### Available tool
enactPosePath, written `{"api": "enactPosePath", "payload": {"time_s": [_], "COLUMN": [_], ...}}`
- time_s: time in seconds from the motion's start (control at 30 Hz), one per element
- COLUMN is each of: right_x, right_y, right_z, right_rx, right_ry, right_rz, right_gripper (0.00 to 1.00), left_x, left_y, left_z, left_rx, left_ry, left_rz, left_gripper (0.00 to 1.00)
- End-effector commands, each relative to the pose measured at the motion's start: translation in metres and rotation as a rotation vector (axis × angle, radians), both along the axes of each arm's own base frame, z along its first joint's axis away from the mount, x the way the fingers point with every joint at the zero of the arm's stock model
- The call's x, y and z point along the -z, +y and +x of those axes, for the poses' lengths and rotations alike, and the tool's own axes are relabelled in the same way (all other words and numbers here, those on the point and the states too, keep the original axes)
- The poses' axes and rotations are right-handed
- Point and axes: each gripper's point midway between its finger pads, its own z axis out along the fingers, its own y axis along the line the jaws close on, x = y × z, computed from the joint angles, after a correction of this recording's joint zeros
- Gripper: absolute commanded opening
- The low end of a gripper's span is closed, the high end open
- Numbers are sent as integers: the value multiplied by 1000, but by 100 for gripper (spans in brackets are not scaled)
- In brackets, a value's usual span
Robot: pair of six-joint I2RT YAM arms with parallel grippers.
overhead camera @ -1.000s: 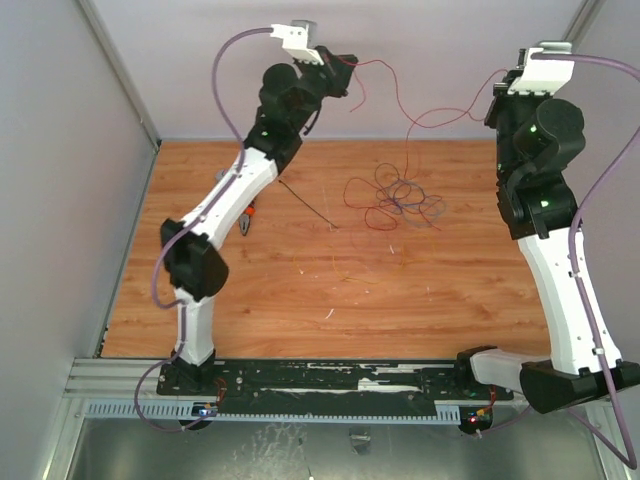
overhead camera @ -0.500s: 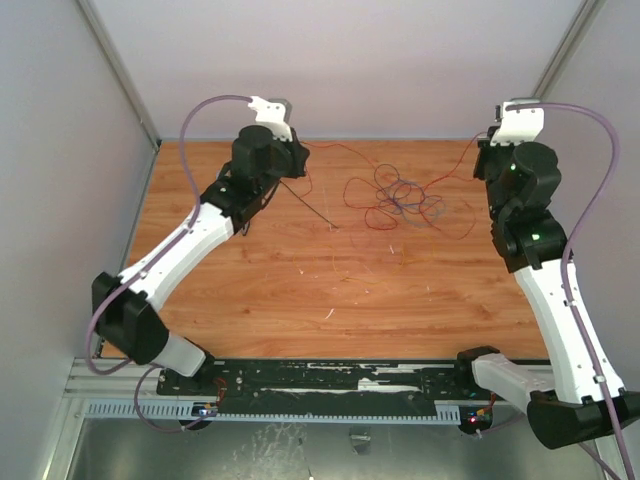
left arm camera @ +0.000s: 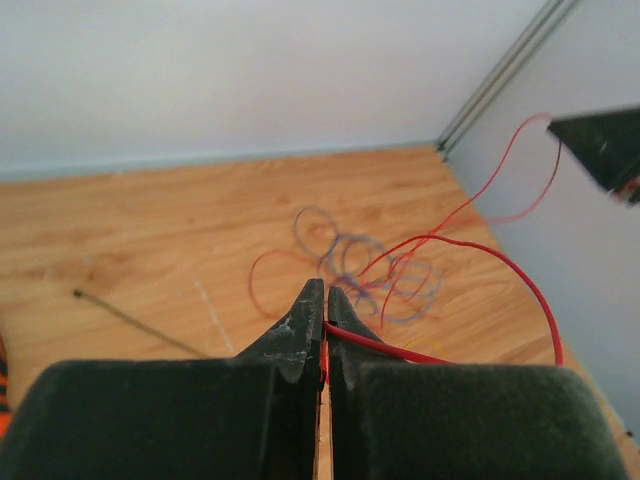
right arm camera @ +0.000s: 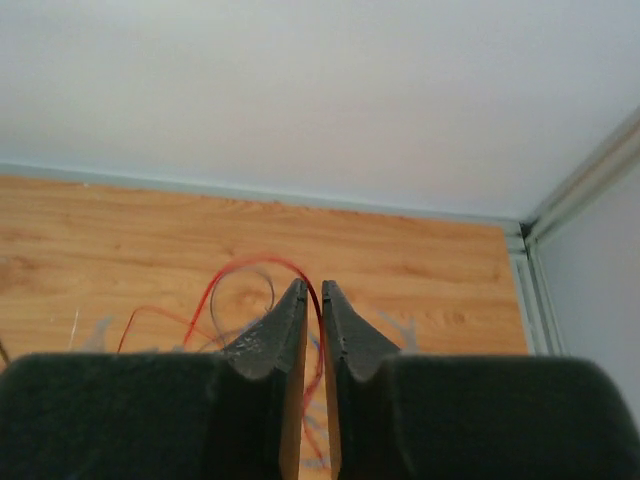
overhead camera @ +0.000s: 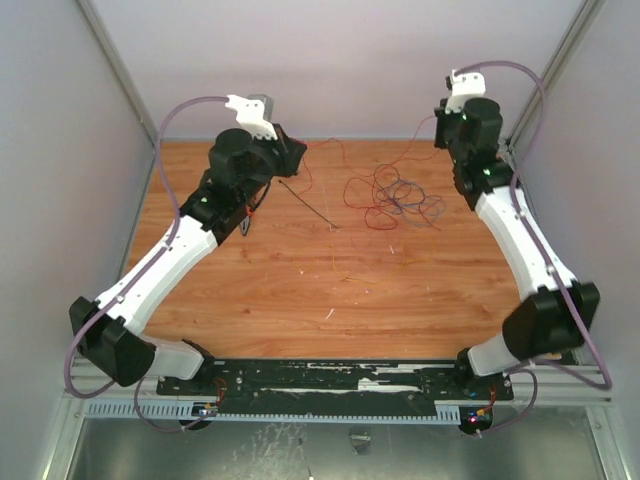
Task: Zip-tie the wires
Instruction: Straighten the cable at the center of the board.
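Note:
The wires (overhead camera: 397, 199) lie in a loose red, maroon and purple tangle at the back middle of the wooden table (overhead camera: 330, 275). One red strand rises from it and runs between both grippers. My left gripper (overhead camera: 297, 151) (left arm camera: 325, 296), left of the tangle, is shut on that red strand (left arm camera: 420, 350). My right gripper (overhead camera: 441, 132) (right arm camera: 313, 290) hangs at the back right, its jaws a hair apart with the red strand (right arm camera: 250, 264) running through the slit. The zip tie (overhead camera: 308, 205) (left arm camera: 135, 316) lies as a thin dark strip on the wood by the left gripper.
Orange-handled pliers (overhead camera: 246, 224) show partly under the left arm. Grey walls (overhead camera: 60, 200) close in the table on the left, back and right. A metal rail (overhead camera: 330, 385) holds the arm bases at the near edge.
Both arms have come down from high up towards the back of the table. The left gripper moved left and the right gripper moved left and back. The red strand between them hangs lower.

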Motion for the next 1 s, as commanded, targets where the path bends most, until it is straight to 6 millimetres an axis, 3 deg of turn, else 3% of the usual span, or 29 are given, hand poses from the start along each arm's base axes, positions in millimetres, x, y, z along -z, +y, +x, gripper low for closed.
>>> {"api": "enactPosePath", "payload": {"time_s": [0.0,0.1,0.17,0.23,0.4,0.47,0.6,0.77,0.97], "right_x": [-18,3,18,29,55,84,122,167,229], "right_y": [23,31,33,32,45,55,90,125,161], "right_z": [44,73,87,92,77,60,17,-25,-49], "right_rx": [-68,-61,-46,-33,-128,-191,-392,-536,-605], "right_ry": [-30,111,217,294,343,385,434,500,613], "right_rz": [74,85,66,47,41,57,69,74,73], "right_gripper": [26,68,79,84,87,87,89,88,78], "left_x": [45,64,77,89,113,120,127,123,112], "left_y": [6,7,8,10,8,9,11,13,13], "left_z": [19,34,45,55,70,73,78,81,77], "left_rx": [-91,-126,-150,-175,-193,-199,-208,-214,-206], "left_ry": [92,139,171,194,237,249,261,256,239], "left_rz": [20,33,46,50,63,68,74,69,50], "left_gripper": [0,0,0,0,0,0,0,0,0]}}
